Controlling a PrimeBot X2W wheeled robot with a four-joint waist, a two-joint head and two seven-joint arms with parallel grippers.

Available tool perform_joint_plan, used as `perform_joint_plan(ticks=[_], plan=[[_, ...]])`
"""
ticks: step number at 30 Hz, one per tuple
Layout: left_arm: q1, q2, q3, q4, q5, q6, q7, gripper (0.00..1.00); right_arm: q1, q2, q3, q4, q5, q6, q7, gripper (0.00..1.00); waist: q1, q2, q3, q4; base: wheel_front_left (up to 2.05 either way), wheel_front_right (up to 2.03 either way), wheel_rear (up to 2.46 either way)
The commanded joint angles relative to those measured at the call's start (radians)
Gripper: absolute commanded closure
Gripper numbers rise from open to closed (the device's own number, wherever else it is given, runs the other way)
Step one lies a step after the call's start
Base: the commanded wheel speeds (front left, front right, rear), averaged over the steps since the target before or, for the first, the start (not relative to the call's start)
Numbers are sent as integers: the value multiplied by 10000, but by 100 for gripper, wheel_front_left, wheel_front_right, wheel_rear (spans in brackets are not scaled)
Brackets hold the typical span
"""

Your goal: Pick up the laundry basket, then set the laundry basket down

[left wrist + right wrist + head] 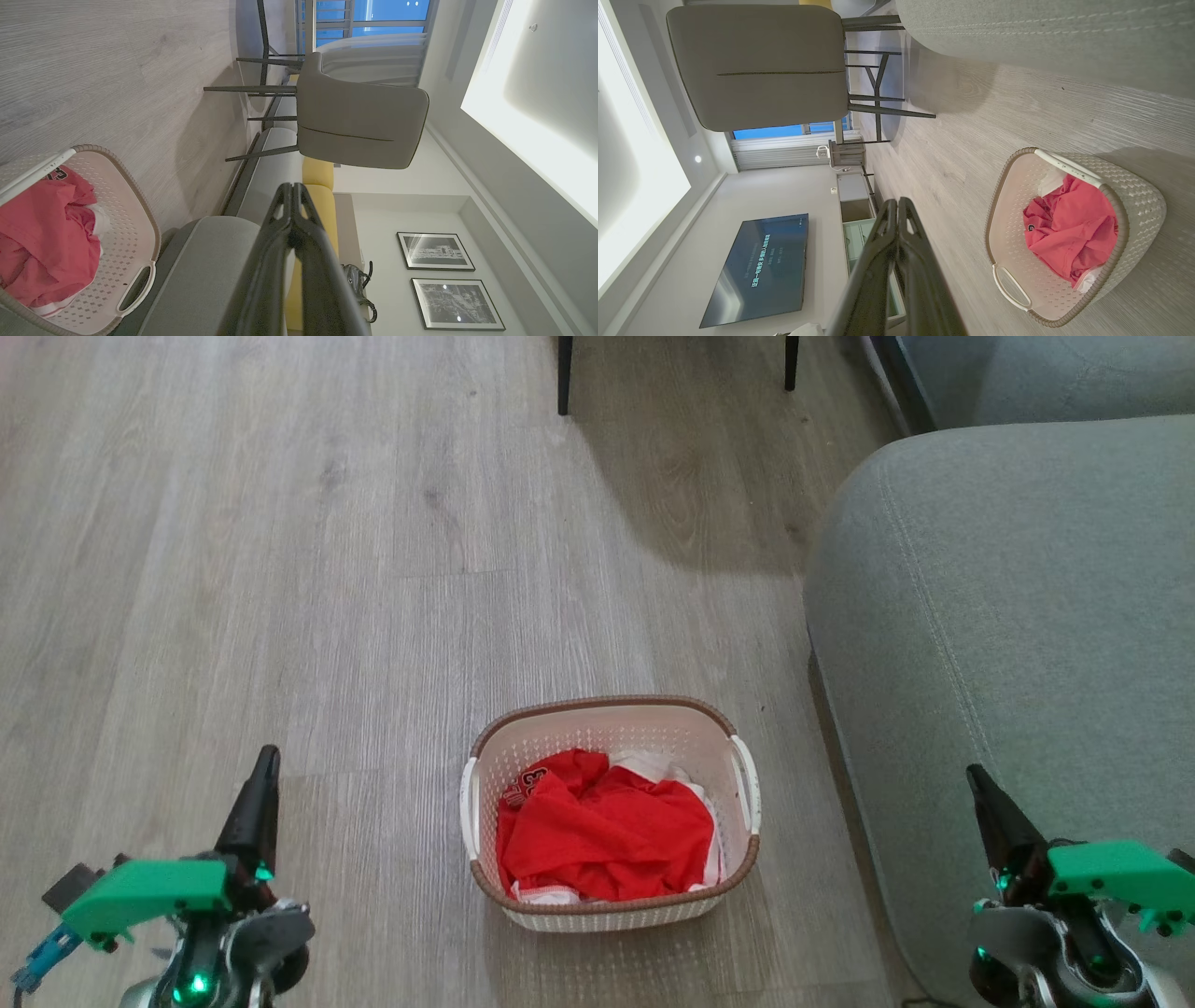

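The laundry basket [611, 723] stands on the wood floor straight ahead of me, cream-white and perforated, with a brown woven-look rim and a white handle on each side. Red and white clothes [607, 826] lie bundled inside it. My left gripper [266, 761] hangs shut to the basket's left, well apart from it. My right gripper [973, 775] is shut off to the basket's right, over the sofa's edge. The basket [135, 219] fills the lower left of the left wrist view, beyond the shut gripper [292, 186]. The basket [1134, 200] lies right of the shut gripper [896, 201].
A grey sofa [1018, 644] runs close along the basket's right side. Dark chair legs [564, 373] stand at the far end of the floor, belonging to a grey chair [359, 121]. A television [759, 268] hangs on the wall in the right wrist view.
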Motion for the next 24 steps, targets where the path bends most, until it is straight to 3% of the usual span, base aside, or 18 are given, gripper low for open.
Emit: perform_joint_plan(ticks=[1, 24], plan=[[-469, 39, 328, -299, -34, -67, 66, 100, -470, -134, 150, -323, 40, -15, 60, 100, 0, -1, -1, 0, 0, 0, 0], [-472, 15, 363, -299, -5, -67, 93, 100, -476, -80, 74, -318, -24, -15, 122, 100, 0, -1, -1, 0, 0, 0, 0]])
